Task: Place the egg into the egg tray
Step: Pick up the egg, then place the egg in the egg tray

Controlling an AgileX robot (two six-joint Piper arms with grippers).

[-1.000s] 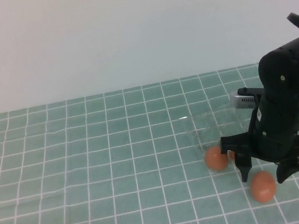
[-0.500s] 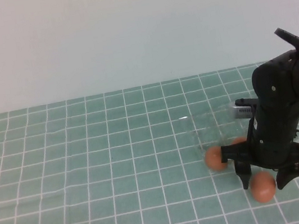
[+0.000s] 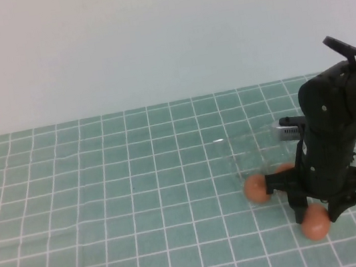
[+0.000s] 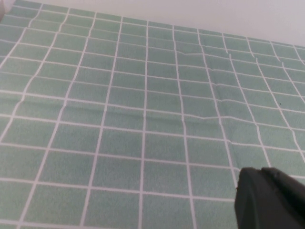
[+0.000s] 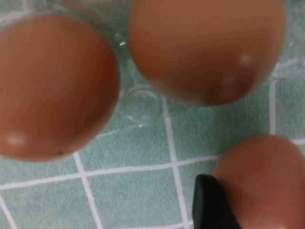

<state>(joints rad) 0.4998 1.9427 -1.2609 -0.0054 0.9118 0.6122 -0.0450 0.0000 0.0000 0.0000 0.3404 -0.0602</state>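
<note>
The egg (image 3: 314, 223) is orange-brown and lies on the green checked cloth at the front right. My right gripper (image 3: 317, 214) is down over it with one finger on each side, closed against it. In the right wrist view, one black finger (image 5: 212, 205) touches this egg (image 5: 267, 181). The clear egg tray (image 3: 249, 156) sits just behind and to the left, glinting faintly. It holds two alike eggs, one (image 3: 257, 188) in plain sight and one (image 3: 284, 168) partly hidden by the arm; both show in tray cups in the right wrist view (image 5: 52, 86) (image 5: 205, 47). My left gripper (image 4: 267, 195) shows only as a dark tip over bare cloth.
The green cloth with its white grid (image 3: 107, 199) covers the whole table. A plain pale wall stands behind. The black right arm (image 3: 339, 121) rises over the tray's right side.
My right gripper has come down and moved slightly left over the loose egg. Its fingers have narrowed from a wide spread until they sit against the egg's sides.
</note>
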